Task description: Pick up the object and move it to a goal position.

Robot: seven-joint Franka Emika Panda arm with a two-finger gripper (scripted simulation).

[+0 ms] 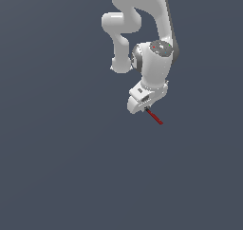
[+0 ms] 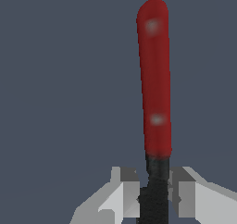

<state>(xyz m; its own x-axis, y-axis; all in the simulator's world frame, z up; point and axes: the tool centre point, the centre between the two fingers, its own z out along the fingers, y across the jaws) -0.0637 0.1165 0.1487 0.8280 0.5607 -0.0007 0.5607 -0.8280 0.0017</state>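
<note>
The object is a thin short rod [image 1: 154, 117], mostly red with a black end. Its black end sits under the white gripper [image 1: 145, 110] in the exterior view, and the red part sticks out toward the exterior view's right. The wrist view shows the rod [image 2: 155, 79] close up: the black end lies between the two grey fingertips [image 2: 121, 190], which press against it on both sides. The gripper [image 2: 155, 193] is shut on the rod's black end. Whether the rod rests on the floor or hangs above it cannot be told.
A plain dark grey-blue ground [image 1: 61, 167] fills both views. The white arm [image 1: 142, 15] reaches in from the top of the exterior view. No goal marker shows.
</note>
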